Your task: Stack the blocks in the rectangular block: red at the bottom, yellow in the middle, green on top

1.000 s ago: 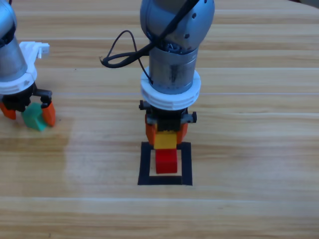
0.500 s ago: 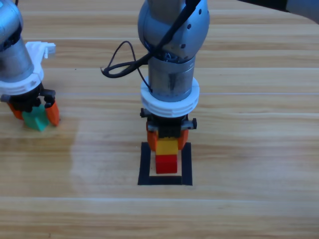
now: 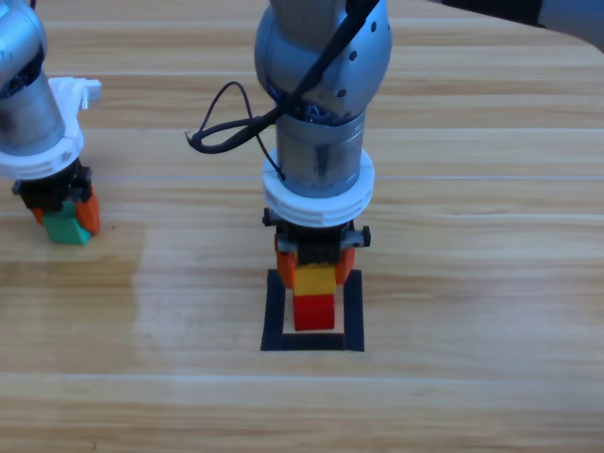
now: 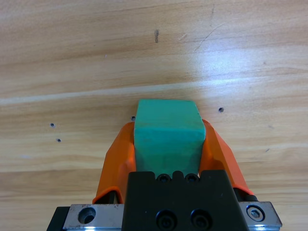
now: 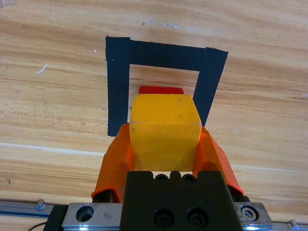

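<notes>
Left gripper [image 3: 64, 213] — jaws clamped on the green cube [image 3: 64, 226], at the table's [image 3: 491, 236] left edge, well apart from the rectangular block [image 3: 312, 311]. Right gripper [image 3: 315, 264] — jaws closed on the yellow cube [image 3: 315, 277], directly above the red cube [image 3: 314, 311] inside the outline; contact between them cannot be told. The yellow cube's placement looks like a straight descent.

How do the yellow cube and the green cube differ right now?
The yellow cube is held over the red cube inside the black square; the green cube is far off at the table's left. The right end effector holds yellow, the left end effector holds green. Both look equal in size, each clamped between orange jaws.
</notes>
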`<action>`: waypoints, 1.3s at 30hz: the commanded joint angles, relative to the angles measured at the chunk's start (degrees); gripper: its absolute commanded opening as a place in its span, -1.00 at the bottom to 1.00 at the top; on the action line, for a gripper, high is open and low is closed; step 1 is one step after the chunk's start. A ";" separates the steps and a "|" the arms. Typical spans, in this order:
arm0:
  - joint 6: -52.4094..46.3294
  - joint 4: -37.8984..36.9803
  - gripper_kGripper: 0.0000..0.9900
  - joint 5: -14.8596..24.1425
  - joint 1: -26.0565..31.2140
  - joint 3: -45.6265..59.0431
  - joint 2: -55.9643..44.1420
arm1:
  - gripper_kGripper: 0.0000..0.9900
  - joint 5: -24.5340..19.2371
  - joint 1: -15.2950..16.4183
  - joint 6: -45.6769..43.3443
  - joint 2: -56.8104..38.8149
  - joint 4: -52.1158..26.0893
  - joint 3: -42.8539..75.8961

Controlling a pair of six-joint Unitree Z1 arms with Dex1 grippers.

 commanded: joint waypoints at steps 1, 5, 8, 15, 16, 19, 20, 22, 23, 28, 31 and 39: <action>-6.30 -0.37 -0.87 0.16 -4.69 1.17 -3.26 | -1.00 -2.44 2.73 0.87 -0.06 0.52 1.15; -11.31 0.77 -0.88 -0.90 -7.51 0.37 -5.02 | -1.00 -3.32 2.73 1.05 -0.59 0.52 1.06; -14.03 3.14 -0.87 -1.25 -10.14 -2.26 -5.02 | -1.00 -3.85 2.73 1.13 -0.68 0.52 0.89; -15.27 4.55 -0.87 -1.51 -13.31 -5.34 -3.43 | 0.56 -4.46 2.73 0.34 0.38 0.52 -1.14; -15.18 4.55 -0.87 -1.51 -13.48 -5.43 -3.26 | 0.86 -4.99 2.73 0.34 -0.06 0.52 -1.49; -15.18 4.55 -0.87 -1.42 -13.48 -5.08 -3.43 | 0.94 -10.09 2.73 0.69 -3.84 0.52 -1.57; -15.18 4.55 -0.87 -1.33 -13.48 -4.99 -3.52 | 0.94 -11.49 2.73 0.69 -5.25 0.43 -1.57; -15.18 4.55 -0.87 -1.25 -13.40 -4.81 -3.52 | 0.96 -13.16 2.73 0.96 -7.97 0.34 -1.57; -15.18 4.64 -0.87 -1.25 -13.40 -4.81 -3.52 | 0.97 -14.13 2.64 0.96 -9.47 0.34 -1.57; -15.09 5.61 -0.87 -1.25 -13.40 -5.69 -3.79 | 0.99 -19.58 2.55 -1.15 -20.54 0.26 -1.57; -15.44 8.15 -0.87 -1.33 -13.48 -7.62 -4.93 | 1.00 -22.83 2.55 -5.20 -26.52 -0.18 -1.57; -19.92 21.60 -0.87 1.48 -18.85 -20.63 -4.31 | 1.00 -17.65 -0.96 -20.84 -32.41 -1.68 1.94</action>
